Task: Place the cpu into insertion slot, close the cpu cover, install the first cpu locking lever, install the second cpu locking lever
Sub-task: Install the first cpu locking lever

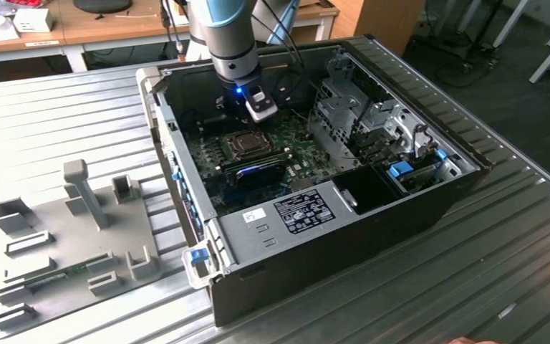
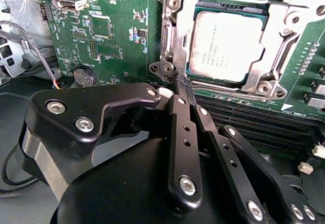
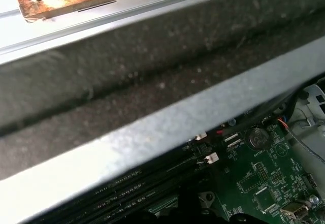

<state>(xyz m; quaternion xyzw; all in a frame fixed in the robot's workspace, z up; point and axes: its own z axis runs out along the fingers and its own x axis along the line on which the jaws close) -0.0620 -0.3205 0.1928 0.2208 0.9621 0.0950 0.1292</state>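
We see a dull grey cpu (image 2: 226,43) in a silver cpu cover (image 2: 177,36), on a green circuit board (image 2: 117,26), beside a black gripper (image 2: 184,84).

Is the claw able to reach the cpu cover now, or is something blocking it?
Probably yes: the claw sits at the edge of the cpu cover, and nothing lies between them in the second wrist view.

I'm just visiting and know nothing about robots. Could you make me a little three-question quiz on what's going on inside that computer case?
1. True or false: the cpu already sits in the insertion slot.
2. The claw is nearest to: A) the socket's corner, B) the round coin battery, C) the blue drive-bay tab.
3. What lies over the chip's edges, framing it?

Key: 1 true. 2 A. 3 the cpu cover.
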